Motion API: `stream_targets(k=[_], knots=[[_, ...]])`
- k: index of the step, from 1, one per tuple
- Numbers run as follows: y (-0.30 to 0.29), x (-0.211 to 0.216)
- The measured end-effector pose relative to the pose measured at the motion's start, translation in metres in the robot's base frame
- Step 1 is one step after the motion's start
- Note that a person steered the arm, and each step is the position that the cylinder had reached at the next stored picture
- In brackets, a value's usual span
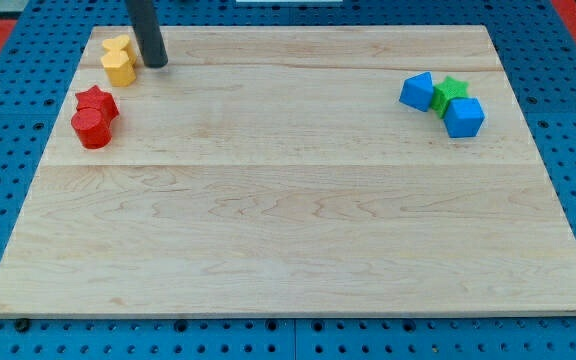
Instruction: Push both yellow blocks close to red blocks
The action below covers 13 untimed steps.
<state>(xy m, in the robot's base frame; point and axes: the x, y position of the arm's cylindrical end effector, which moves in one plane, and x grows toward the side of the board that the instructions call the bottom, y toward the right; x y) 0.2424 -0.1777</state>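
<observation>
My tip point(155, 64) holds nothing — it sits just right of the two yellow plastic blocks point(118, 60). Push gently down-left toward the red star block point(96, 100) and red round block point(91, 129) — slowly, so neither yellow one slips away.

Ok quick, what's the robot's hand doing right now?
No hand: just a rod. My tip holds nothing and sits right beside the yellow blocks, on their right in the view.

tip point(155, 64) just right of yellow blocks point(118, 60); red blocks point(94, 115) below.
</observation>
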Motion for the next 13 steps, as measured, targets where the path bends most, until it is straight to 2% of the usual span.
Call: stream_targets(k=[1,3,6,9,10,11,12,13], knots=[[-0.013,-0.035],[-0.066,-0.032],[-0.037,0.001],[-0.096,0.062],[-0.087,0.055],[-0.084,0.02],[-0.046,-0.009],[-0.02,-0.02]])
